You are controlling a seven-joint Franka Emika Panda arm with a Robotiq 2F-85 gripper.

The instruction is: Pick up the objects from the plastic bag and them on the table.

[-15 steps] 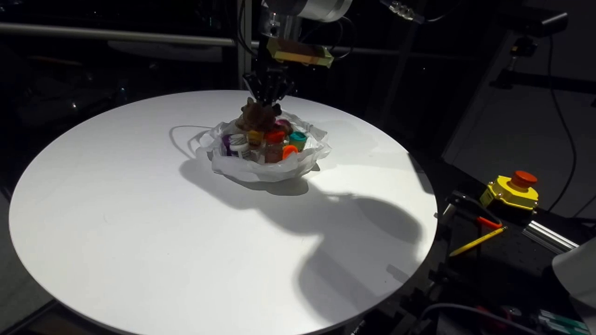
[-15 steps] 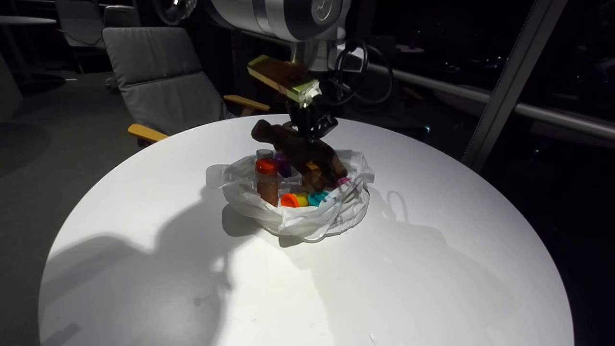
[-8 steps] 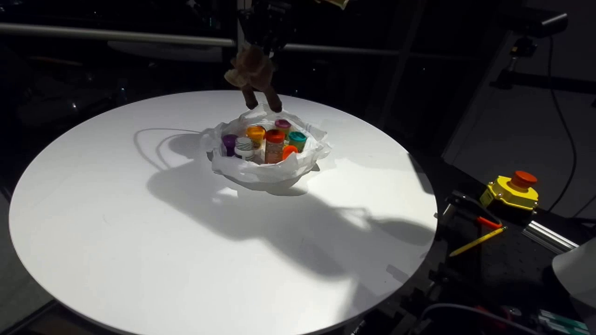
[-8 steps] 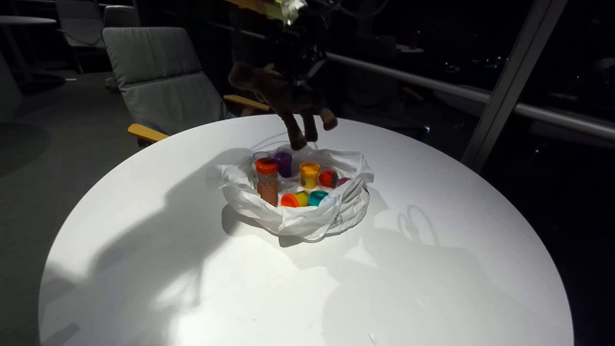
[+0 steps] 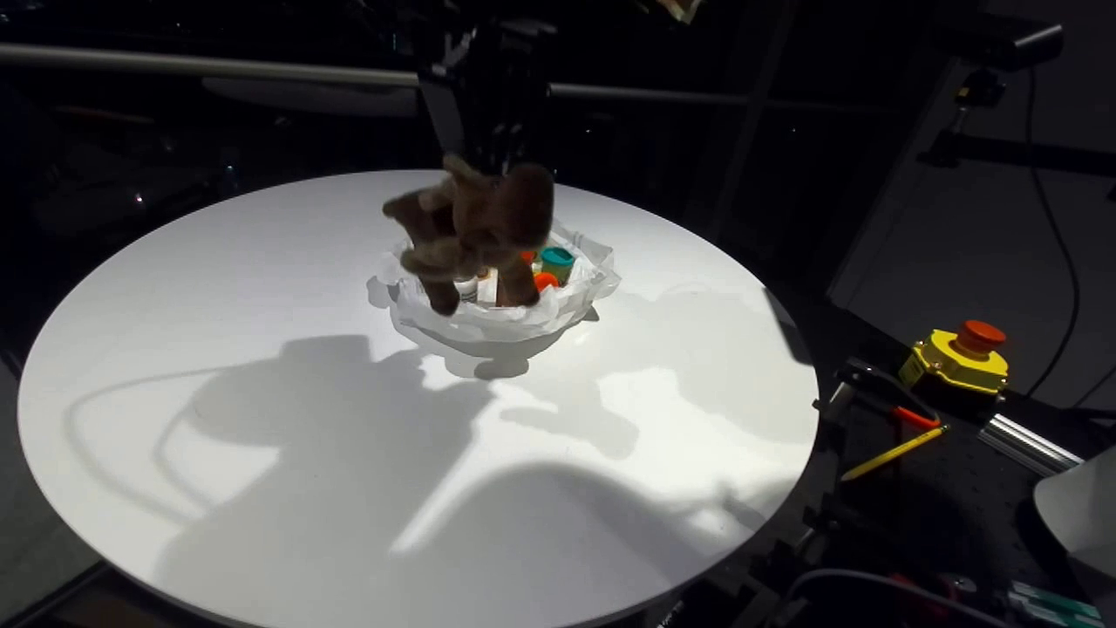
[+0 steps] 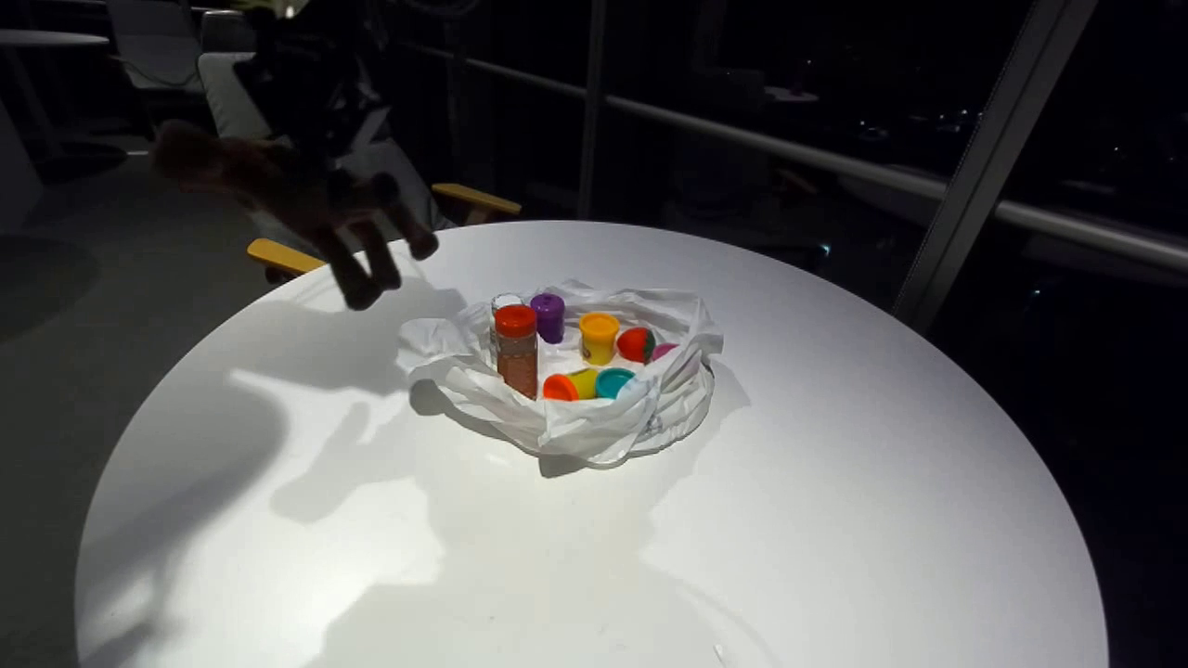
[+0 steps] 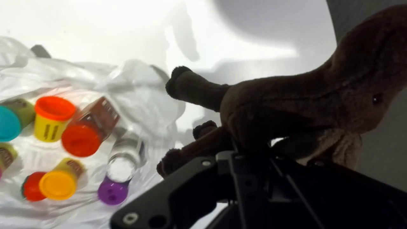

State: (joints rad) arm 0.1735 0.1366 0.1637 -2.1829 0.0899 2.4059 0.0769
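While the gripper [image 7: 254, 153] grasps the plush toy [image 6: 278, 190] aloft, left of the plastic bag [image 6: 594, 431] in an exterior view, placement is pending; bottle [image 6: 517, 360], purple cup [image 6: 549, 320] and toy pieces [image 6: 599, 340] await extraction.

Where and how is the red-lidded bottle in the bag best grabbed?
Probably by its red lid, from straight above: the bottle stands roughly upright in the plastic bag, lid uppermost, and the pale jar and orange-lidded tub close beside it leave little room lower down.
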